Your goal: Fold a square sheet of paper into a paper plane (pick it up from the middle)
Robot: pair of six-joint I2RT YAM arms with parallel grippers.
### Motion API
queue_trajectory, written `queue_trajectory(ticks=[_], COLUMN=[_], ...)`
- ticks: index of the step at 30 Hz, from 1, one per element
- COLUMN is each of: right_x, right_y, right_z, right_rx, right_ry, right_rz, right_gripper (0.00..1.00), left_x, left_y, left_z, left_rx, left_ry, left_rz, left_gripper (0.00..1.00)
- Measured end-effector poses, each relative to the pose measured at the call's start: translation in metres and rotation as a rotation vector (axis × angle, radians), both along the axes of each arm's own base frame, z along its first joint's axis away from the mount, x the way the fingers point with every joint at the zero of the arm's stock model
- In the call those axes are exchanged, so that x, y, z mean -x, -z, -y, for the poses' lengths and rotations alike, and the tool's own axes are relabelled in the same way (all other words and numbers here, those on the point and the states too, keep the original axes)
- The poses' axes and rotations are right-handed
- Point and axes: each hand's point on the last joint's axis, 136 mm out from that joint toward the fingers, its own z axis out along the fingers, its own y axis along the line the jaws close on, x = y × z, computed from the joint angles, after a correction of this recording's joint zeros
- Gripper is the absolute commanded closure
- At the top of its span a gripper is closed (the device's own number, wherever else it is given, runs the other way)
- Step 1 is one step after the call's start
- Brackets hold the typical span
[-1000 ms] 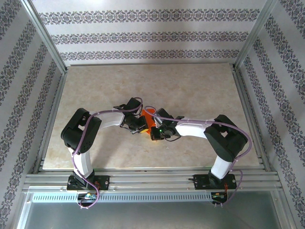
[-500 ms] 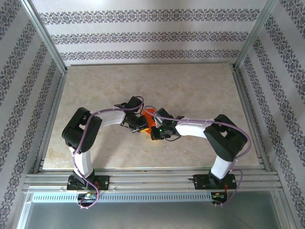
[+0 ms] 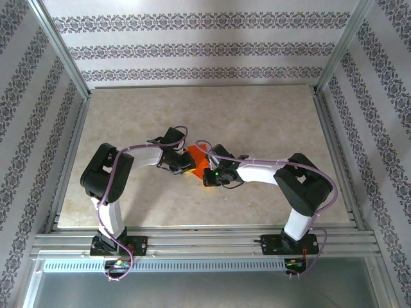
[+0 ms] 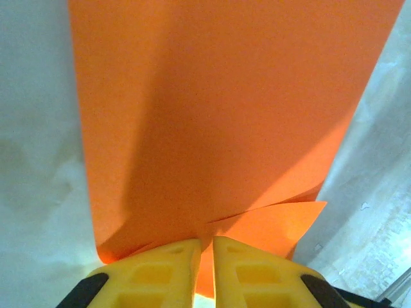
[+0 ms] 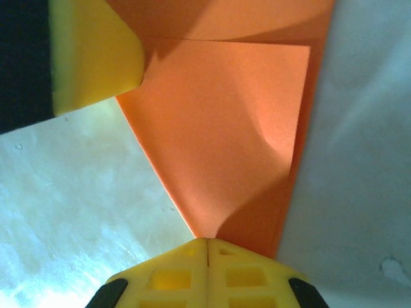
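Observation:
The square sheet of paper [image 3: 196, 160] is bright orange-red and partly folded, and it lies low over the middle of the table between the two grippers. My left gripper [image 3: 182, 164] is part open at its left edge. In the left wrist view the yellow fingers [image 4: 160, 269] stand slightly apart at the paper [image 4: 218, 115] where a folded flap meets the main panel. My right gripper [image 3: 209, 175] is shut on the paper's near corner. In the right wrist view its gripper [image 5: 207, 245] clamps the pointed end of the paper [image 5: 225, 147]. The left gripper's yellow finger [image 5: 90, 51] shows at the top left there.
The beige marble-patterned table [image 3: 257, 115] stretches round the arms. Aluminium frame rails [image 3: 205, 240] run along the near edge and up both sides. Patterned walls enclose the back and sides.
My left gripper has shifted left and slightly farther away. The sheet now lies wider and flatter between the grippers. The right gripper has barely moved.

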Motion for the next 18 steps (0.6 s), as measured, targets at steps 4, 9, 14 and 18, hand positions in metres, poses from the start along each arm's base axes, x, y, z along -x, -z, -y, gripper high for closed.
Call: queue_trajectory(ticks=[4,9,14,18], right_x=[-0.004,-0.005,-0.004,-0.003], right_y=[0.0,0.0,0.0,0.0], right_z=[-0.001,0.0,0.001,0.001], right_rx=[-0.01,-0.014,-0.016,-0.019], right_ry=[0.008,0.011,0.012,0.009], right_rz=[0.007,0.0,-0.007,-0.016], right_gripper=[0.95,0.95,0.95,0.95], left_x=[-0.007,-0.028,-0.039,-0.028], left_y=[-0.001,-0.005,-0.037,-0.069], left_z=[-0.01,-0.044,-0.058,-0.04], left_rx=[0.018,-0.03,-0.036,0.049], left_ry=[0.008,-0.041,-0.071,-0.055], left_rz=[0.036,0.11,0.217,0.309], left_gripper=[0.83,0.82,0.81,0.83])
